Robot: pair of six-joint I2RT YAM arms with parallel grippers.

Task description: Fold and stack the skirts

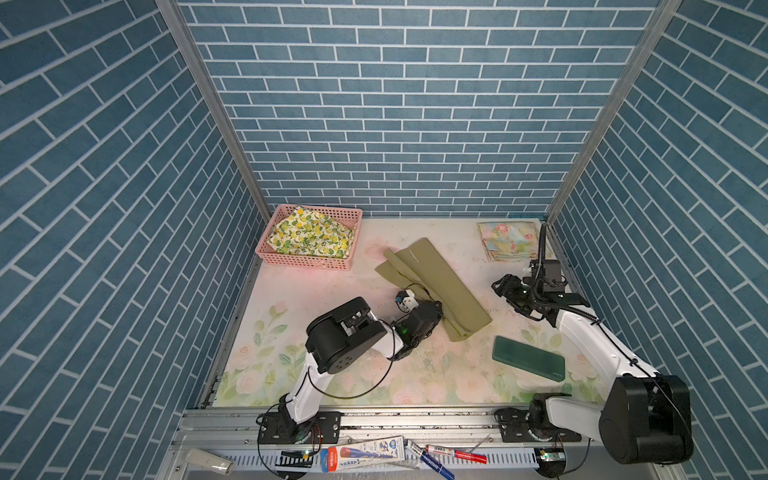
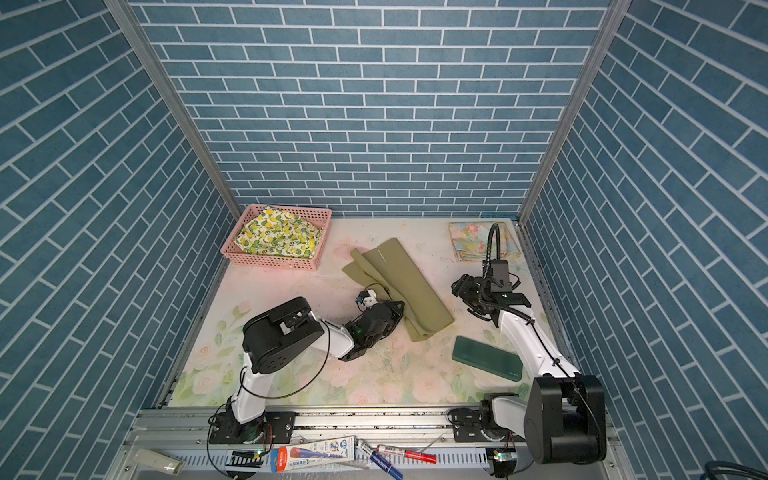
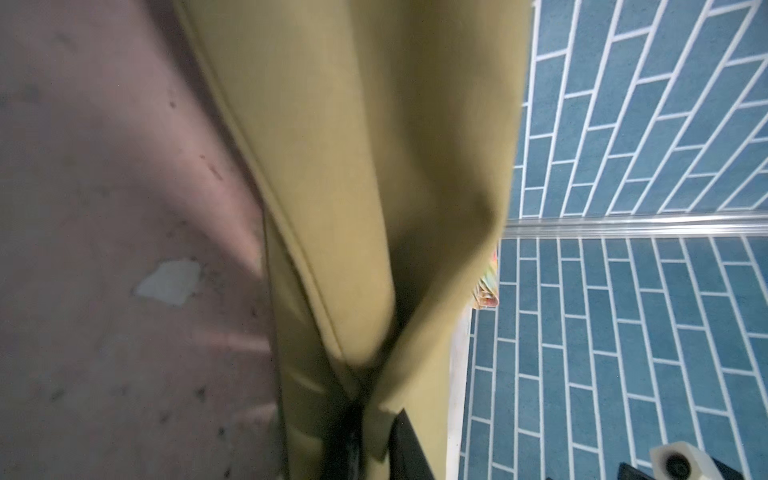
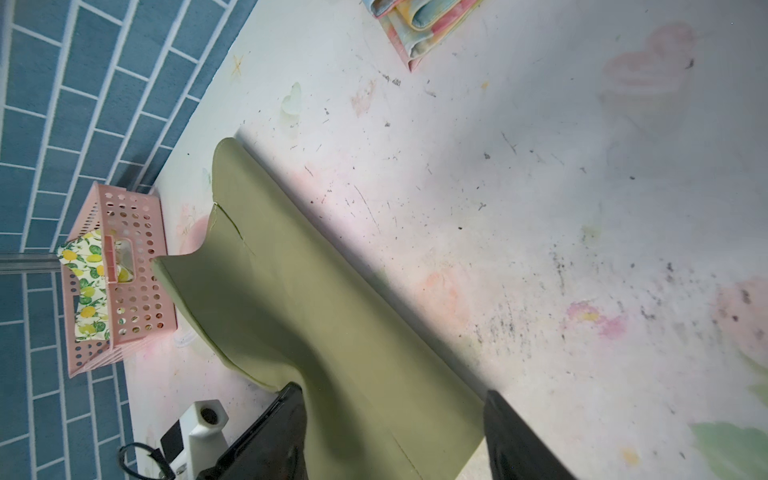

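Centrally on the floral-printed bench [image 1: 332, 299] the plain olive green cloth skirt [image 1: 432, 278] lies slantwise; the left claw [image 1: 437, 308] meets its near-left edge, cloth between the jaws, grip impossible to tell. The right claw [image 1: 500, 286] hangs released beside it.

The olive green skirt [image 1: 432, 286] lies in the middle of the table [image 1: 332, 299], folded into a long band set diagonally, its layers fanning apart at the far end. The pastel floral skirt [image 1: 509, 241] sits folded into a neat square at the far right corner. The lemon-print skirt [image 1: 309, 237] lies loosely bunched in the pink basket [image 1: 305, 262] at the far left.
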